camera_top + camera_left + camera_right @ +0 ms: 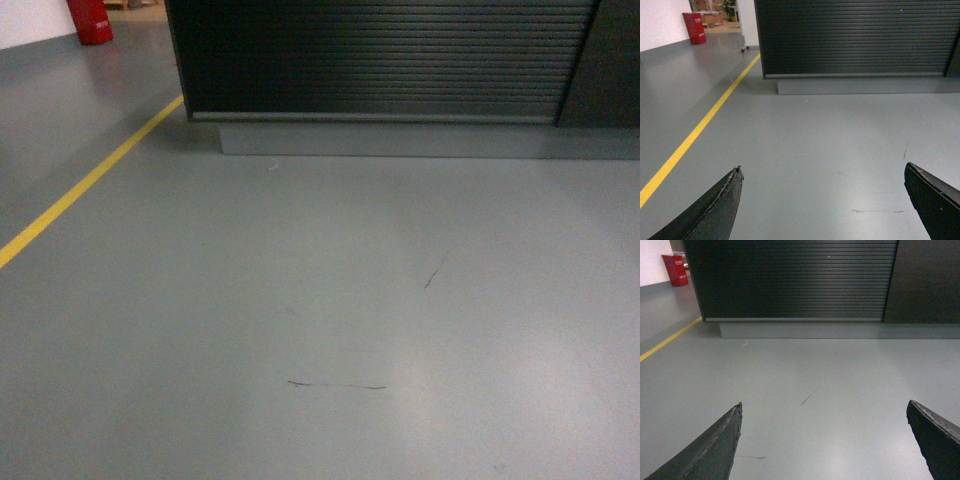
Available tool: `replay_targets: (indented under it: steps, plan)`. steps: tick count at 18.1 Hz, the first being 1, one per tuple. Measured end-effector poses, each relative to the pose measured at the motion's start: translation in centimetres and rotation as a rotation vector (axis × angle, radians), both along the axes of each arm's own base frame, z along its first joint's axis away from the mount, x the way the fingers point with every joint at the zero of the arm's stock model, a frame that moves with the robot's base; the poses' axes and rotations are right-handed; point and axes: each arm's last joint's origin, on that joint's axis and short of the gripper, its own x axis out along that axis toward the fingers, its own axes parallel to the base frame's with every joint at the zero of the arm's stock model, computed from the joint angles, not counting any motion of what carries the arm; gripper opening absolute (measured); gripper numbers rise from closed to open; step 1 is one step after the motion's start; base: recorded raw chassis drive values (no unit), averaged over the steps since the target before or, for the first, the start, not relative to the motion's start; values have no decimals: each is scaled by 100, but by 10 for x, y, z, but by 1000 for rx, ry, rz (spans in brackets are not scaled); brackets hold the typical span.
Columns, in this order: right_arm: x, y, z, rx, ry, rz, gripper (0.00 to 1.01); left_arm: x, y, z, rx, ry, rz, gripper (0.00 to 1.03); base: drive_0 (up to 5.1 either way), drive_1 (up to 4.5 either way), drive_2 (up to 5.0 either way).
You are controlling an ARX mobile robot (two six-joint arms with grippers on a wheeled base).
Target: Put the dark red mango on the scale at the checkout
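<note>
The checkout point(380, 60) fills the upper part of the head view, where its dark ribbed front is seen above a grey plinth point(400, 140); its top surface is cut off by the frame edge. The dark red mango and the scale are not shown in any view. A grey floor point(320, 320) spreads across the lower frame, crossed by a yellow line point(90, 180) at the left. A red bin point(90, 20) is seen at the upper left. In the wrist views the left gripper point(822, 200) and the right gripper point(824, 440) are held spread wide, nothing between their fingers, both pointed at the checkout.
</note>
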Motion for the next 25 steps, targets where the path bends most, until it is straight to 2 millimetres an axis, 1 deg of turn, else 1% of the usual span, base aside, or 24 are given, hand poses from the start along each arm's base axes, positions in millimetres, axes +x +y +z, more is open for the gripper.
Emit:
replay_targets:
  steps: [25]
  plan:
    - [0, 0, 0, 0, 1, 0, 98, 0, 0, 0, 0, -2, 0, 98, 2, 352, -348]
